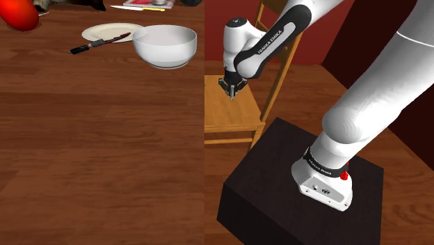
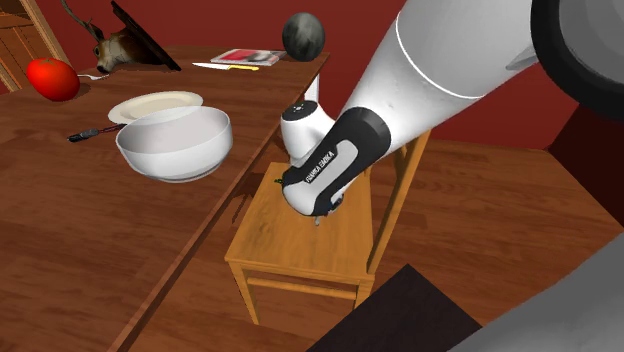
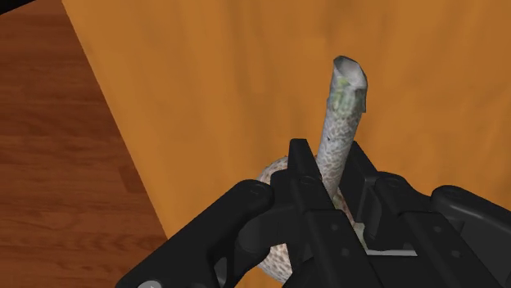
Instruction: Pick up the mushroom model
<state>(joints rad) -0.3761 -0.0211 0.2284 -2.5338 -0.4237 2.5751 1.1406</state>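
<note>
The mushroom model (image 3: 340, 123) is pale and speckled, with a long stem and a rounded cap (image 3: 278, 249). In the wrist view my gripper (image 3: 330, 159) is shut on the stem, one finger (image 3: 301, 176) on each side, and the cap lies beyond the fingertips. The stem's cut end points up, away from the orange wooden chair seat (image 3: 205, 82). In the shoulder view my gripper (image 1: 231, 90) hangs just over the chair seat (image 1: 222, 115), beside the table's edge. In the second exterior view the hand covers most of the gripper (image 2: 318, 215) above the seat (image 2: 290, 240).
The wooden table (image 1: 90, 153) lies along the chair's side and carries a white bowl (image 1: 165, 45), a plate (image 1: 108, 31), a knife (image 1: 97, 44) and a red apple (image 1: 17, 14). The chair's back (image 1: 282, 66) rises beside the arm. The dark stand (image 1: 278, 202) is at lower right.
</note>
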